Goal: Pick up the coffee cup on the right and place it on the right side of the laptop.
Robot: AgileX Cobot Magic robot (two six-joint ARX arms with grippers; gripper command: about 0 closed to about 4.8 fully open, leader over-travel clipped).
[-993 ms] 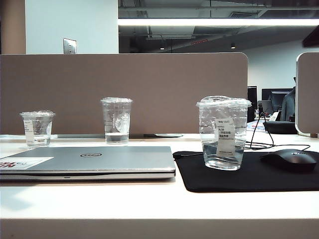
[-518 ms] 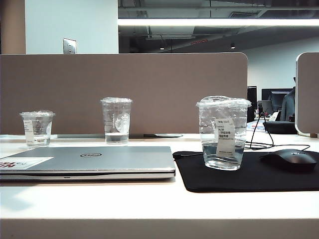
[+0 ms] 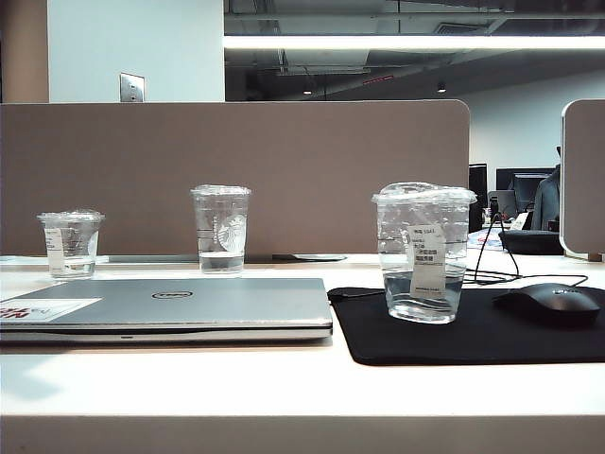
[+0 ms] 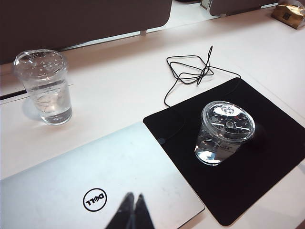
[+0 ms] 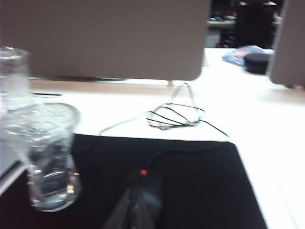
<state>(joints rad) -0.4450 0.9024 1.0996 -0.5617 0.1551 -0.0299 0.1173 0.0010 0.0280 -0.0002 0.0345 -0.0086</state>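
Note:
The coffee cup [image 3: 423, 253], clear plastic with a lid, a white printed label and a little clear liquid, stands upright on the black mouse pad [image 3: 473, 336], just right of the closed silver Dell laptop [image 3: 189, 307]. Neither arm shows in the exterior view. The left wrist view has my left gripper [image 4: 133, 206] shut and empty over the laptop lid [image 4: 71, 191], with the cup [image 4: 224, 133] apart from it on the pad. In the blurred right wrist view my right gripper [image 5: 135, 207] is shut and empty above the pad, well clear of the cup [image 5: 47, 157].
A black mouse [image 3: 548, 305] lies on the pad's right part, its cable [image 4: 190, 74] coiled behind the pad. A clear cup with a round logo [image 3: 221, 230] and a shorter labelled cup [image 3: 71, 244] stand behind the laptop. A brown partition [image 3: 236, 170] closes off the back.

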